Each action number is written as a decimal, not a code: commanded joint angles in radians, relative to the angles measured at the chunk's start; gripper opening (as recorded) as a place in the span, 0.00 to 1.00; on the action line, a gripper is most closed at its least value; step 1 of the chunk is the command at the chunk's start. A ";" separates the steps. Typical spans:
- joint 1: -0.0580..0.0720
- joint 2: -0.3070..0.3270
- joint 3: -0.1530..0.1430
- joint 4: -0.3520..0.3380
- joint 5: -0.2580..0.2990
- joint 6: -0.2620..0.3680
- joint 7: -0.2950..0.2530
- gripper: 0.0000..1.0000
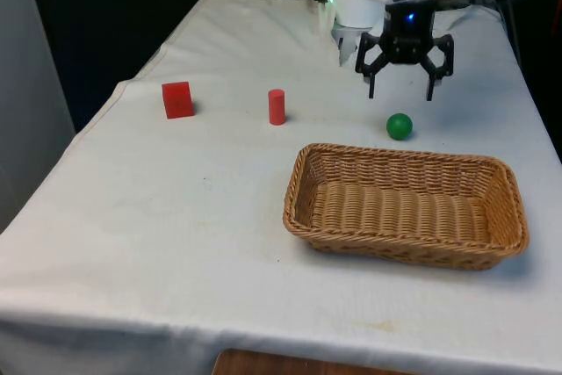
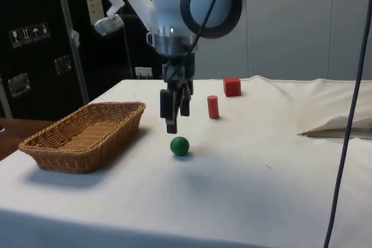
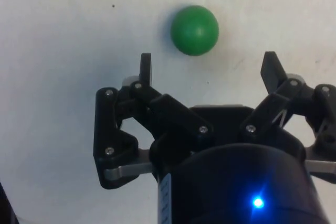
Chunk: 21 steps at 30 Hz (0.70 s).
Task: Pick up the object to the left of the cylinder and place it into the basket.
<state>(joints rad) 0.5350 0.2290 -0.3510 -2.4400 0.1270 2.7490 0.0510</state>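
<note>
The red cube (image 1: 177, 99) sits far to the front view's left of the red cylinder (image 1: 277, 106). It looks hard and light; grab its flat sides. The gripper (image 1: 399, 91), fingers spread wide, hangs above the green ball (image 1: 399, 126), beside the wicker basket (image 1: 509, 191).

The wicker basket (image 1: 406, 208) at the lower right is coarsely woven and matt. The white tablecloth (image 1: 176, 217) is soft, faintly creased fabric. The green ball (image 3: 195, 30) looks smooth, the black gripper (image 3: 207, 74) hard plastic.
</note>
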 commanded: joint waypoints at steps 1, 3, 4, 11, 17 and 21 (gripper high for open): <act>-0.010 0.001 0.020 -0.008 0.039 0.021 -0.027 1.00; -0.012 0.019 0.025 -0.009 0.061 0.042 -0.041 1.00; 0.000 0.027 0.003 -0.001 0.030 0.026 -0.020 1.00; -0.016 0.070 0.040 -0.005 0.108 0.094 -0.069 1.00; -0.020 0.101 0.051 -0.002 0.127 0.124 -0.075 1.00; 0.000 0.131 0.025 0.003 0.107 0.133 -0.054 1.00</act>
<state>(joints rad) 0.5350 0.3600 -0.3260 -2.4370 0.2340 2.8820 -0.0030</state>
